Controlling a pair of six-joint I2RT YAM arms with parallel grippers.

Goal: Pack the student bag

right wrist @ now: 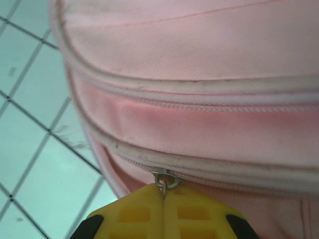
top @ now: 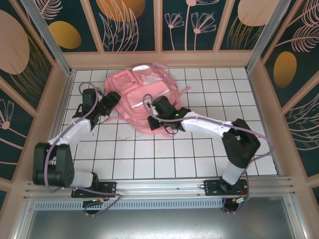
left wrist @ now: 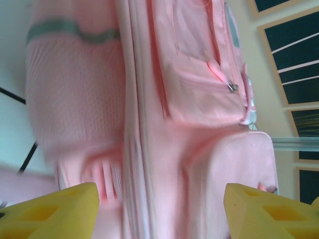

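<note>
I am looking at a white tiled table boxed in by wooden-framed walls painted with leaves, and nothing is standing between the arms and their work. The student bag is lying flat at the far middle of the table, towards the left, with a pink strap trailing off its right side. From the right wrist I am seeing its zips running shut along the curved seams, so I cannot tell what is inside. The left arm is bending up along the left side, and the left gripper is sitting just beside the bag's left edge, its yellow fingers spread wide in front of a front pocket. The right arm is reaching across from the right, and the right gripper is pressing together on a metal zipper pull at the bag's near edge.
</note>
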